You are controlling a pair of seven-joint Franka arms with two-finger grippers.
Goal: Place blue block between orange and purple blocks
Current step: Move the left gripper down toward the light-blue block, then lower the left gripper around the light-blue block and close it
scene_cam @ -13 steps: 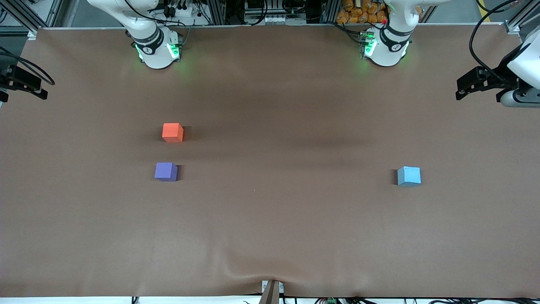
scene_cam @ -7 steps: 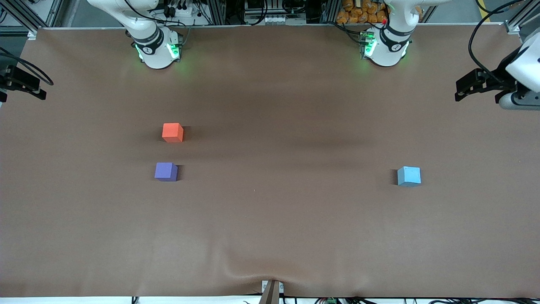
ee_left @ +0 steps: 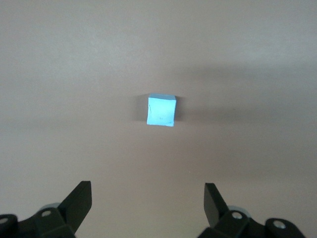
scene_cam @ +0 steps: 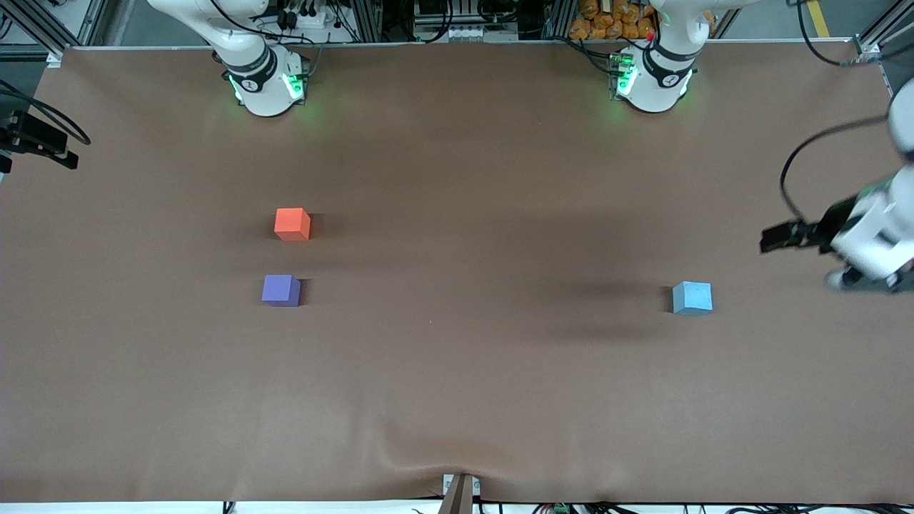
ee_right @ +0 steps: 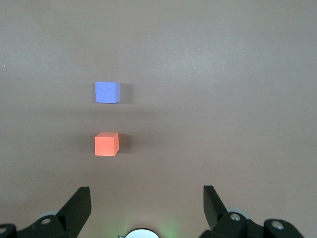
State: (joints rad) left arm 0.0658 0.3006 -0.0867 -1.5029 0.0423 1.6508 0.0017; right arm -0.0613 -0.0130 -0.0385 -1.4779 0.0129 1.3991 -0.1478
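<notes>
The blue block (scene_cam: pixel 692 298) sits flat on the brown table (scene_cam: pixel 457 400) toward the left arm's end, alone and untouched, with a soft shadow on the cloth beside it. In the front view it lies at about 3 o'clock from the purple block (scene_cam: pixel 280 290), well apart from it.

The orange block (scene_cam: pixel 292 224) and the purple block stand toward the right arm's end of the table, near each other with a bare strip of cloth between them. The orange block is at roughly 12 o'clock from the purple one in the front view, so the purple block is the nearer of the 2 to the front camera. Neither touches anything but the table.

The left hand (scene_cam: pixel 775 238) hangs in the air over the left arm's end of the table, at about 2 o'clock from the blue block in the front view and not touching it. In the left wrist view its 2 fingers (ee_left: pixel 79 201) stand wide apart with nothing between them, and the blue block (ee_left: pixel 161 110) shows on the cloth ahead of them.

The right hand (ee_right: pixel 143 208) waits at its own end of the table; only a dark part of it shows at the front view's edge. Its fingers (ee_right: pixel 77 206) are also spread wide and empty, with the orange block (ee_right: pixel 106 144) and the purple block (ee_right: pixel 107 92) on the table ahead.
</notes>
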